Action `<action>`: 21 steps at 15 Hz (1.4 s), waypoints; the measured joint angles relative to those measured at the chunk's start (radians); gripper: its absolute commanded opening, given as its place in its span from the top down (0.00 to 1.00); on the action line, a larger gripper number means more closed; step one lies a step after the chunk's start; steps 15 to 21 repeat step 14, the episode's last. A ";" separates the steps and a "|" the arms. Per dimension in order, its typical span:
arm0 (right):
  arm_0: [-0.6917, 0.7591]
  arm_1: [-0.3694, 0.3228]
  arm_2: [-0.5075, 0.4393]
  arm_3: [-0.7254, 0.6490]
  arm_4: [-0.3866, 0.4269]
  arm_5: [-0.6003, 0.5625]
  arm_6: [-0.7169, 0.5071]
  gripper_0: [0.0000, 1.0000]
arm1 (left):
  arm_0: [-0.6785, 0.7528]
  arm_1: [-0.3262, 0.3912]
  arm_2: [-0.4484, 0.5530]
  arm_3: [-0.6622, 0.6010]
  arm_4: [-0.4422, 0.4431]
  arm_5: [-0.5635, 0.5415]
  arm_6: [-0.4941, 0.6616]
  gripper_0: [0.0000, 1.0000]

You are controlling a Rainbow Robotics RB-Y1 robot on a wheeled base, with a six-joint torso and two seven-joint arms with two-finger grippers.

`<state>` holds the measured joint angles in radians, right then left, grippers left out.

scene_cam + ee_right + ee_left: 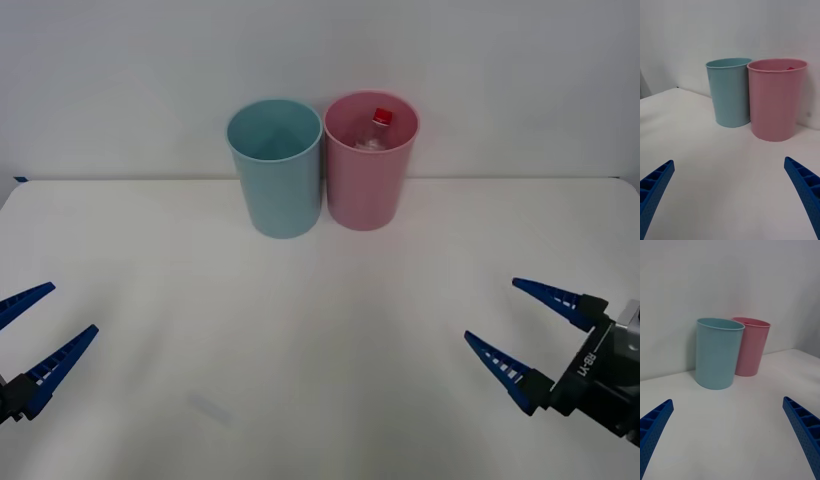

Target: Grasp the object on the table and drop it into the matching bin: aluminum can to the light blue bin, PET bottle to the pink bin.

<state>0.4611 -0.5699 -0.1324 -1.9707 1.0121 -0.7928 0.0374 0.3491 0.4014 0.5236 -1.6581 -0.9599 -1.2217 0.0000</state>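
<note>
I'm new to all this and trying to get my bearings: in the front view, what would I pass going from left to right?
Left end effector, open → light blue bin → pink bin, with the PET bottle inside it → right end effector, open. All stand over or on the white table.

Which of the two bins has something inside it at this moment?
The pink bin, on the robot's right: the PET bottle stands inside, its red cap below the rim. The light blue bin beside it looks empty.

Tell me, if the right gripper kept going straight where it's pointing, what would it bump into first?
Probably the light blue bin. The open right gripper points across bare table toward the two bins, and the light blue one sits most nearly ahead, though the pink bin stands close beside it.
</note>
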 measured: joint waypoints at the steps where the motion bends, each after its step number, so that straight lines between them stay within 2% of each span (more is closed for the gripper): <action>1: 0.015 0.013 -0.010 0.000 0.003 -0.006 0.000 0.00 | 0.000 0.000 0.000 0.000 0.000 0.000 0.000 0.00; 8: 0.087 0.052 -0.075 0.000 0.003 -0.056 -0.003 0.00 | 0.000 0.000 0.000 0.000 0.000 0.000 0.000 0.00; 21: 0.088 0.053 -0.077 0.001 0.017 -0.059 0.001 0.00 | 0.000 0.000 0.000 0.000 0.000 0.000 0.000 0.00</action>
